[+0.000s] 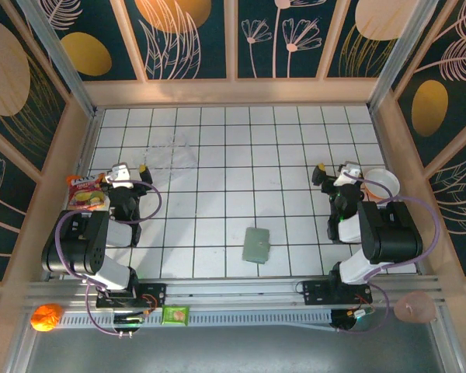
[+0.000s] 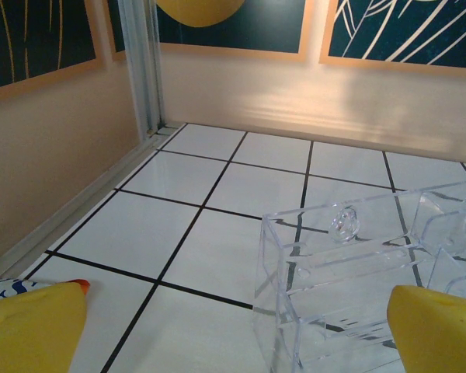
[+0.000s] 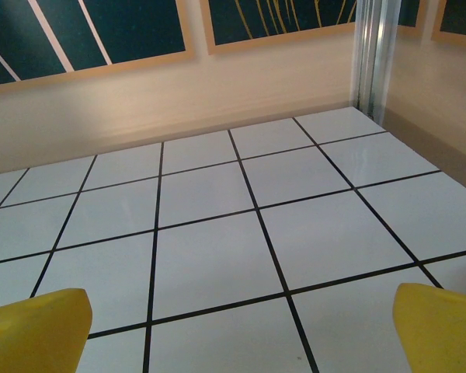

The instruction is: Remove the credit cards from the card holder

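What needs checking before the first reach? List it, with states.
1. Left gripper open: ok.
2. Right gripper open: ok.
3. Holder apart from both grippers, nothing on it: ok.
4. Holder unfolded: not ok, it looks folded shut.
5. Cards inside holder: cannot tell.
6. Space ahead of left gripper free: not ok, a clear box stands just ahead.

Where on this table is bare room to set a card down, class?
Bare: the middle tiles between the card holder and the back wall, and the far right corner. Crowded: the left side, with left tool, snack bag and clear plastic box.
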Tool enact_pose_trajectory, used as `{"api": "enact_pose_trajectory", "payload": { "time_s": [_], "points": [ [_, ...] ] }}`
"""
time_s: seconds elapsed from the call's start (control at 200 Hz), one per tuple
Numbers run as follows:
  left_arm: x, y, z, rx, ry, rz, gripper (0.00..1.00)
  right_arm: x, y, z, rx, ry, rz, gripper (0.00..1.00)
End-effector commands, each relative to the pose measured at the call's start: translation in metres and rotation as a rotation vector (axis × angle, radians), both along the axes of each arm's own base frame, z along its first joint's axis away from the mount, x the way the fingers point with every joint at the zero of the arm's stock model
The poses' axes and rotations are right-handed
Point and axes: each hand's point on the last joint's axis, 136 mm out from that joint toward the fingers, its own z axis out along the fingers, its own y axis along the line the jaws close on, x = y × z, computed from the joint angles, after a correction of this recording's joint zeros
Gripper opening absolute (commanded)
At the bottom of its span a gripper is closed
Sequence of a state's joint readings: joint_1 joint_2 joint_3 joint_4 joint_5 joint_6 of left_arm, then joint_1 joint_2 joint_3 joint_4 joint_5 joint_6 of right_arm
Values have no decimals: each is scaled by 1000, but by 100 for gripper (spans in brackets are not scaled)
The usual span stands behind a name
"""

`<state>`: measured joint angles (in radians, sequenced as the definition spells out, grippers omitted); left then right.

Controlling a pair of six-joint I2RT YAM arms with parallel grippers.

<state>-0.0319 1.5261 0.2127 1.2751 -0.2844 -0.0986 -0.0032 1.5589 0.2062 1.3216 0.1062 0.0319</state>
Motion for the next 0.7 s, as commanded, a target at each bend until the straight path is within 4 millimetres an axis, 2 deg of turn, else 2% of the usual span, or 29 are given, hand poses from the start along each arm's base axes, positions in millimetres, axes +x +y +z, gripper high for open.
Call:
{"api": "enact_pose_trajectory", "payload": {
  "time_s": [0.0, 0.691],
  "points": [
    [4, -2, 12, -1, -43, -15, 99, 1, -1, 6, -6, -28, -2, 99],
    [4, -2, 12, -1, -41, -15, 99, 1, -1, 6, 0, -25, 6, 99]
  ]
}}
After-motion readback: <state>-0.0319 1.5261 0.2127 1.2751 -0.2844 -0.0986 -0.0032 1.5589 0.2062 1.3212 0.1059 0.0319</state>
